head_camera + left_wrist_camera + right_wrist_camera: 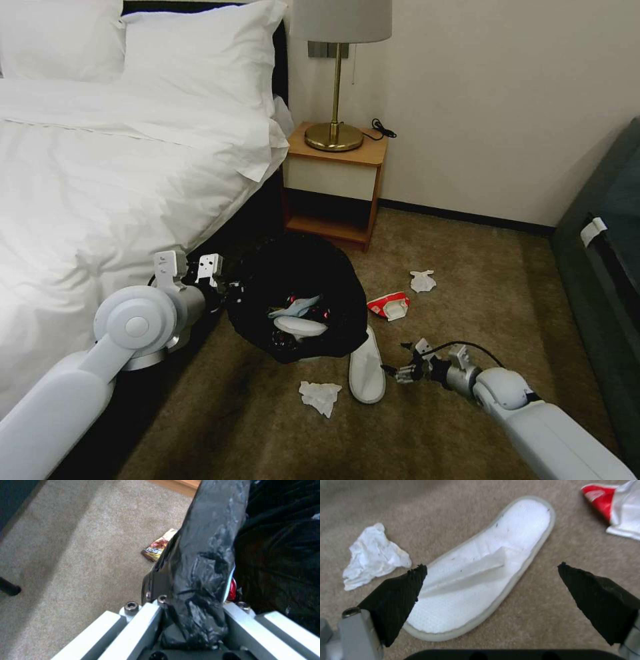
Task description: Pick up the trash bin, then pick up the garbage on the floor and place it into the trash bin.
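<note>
The trash bin [300, 293], lined with a glossy black bag, hangs tilted beside the bed with a white slipper and other litter inside. My left gripper [230, 293] is shut on its bagged rim [200, 585]. A white slipper [367, 367] [480, 575] lies flat on the carpet just below the bin. My right gripper [393, 371] [491, 566] hovers open right beside the slipper, its black fingertips [403, 587] spread over it. More garbage lies around: a crumpled tissue [320, 395] [373, 555], a red and white wrapper [389, 306] [613, 507], another tissue [423, 281], and a snack packet [156, 548].
The white bed [100, 180] borders the left side. A wooden nightstand [333, 187] with a brass lamp [335, 100] stands against the far wall. A dark sofa [600, 267] runs along the right. Open carpet lies between them.
</note>
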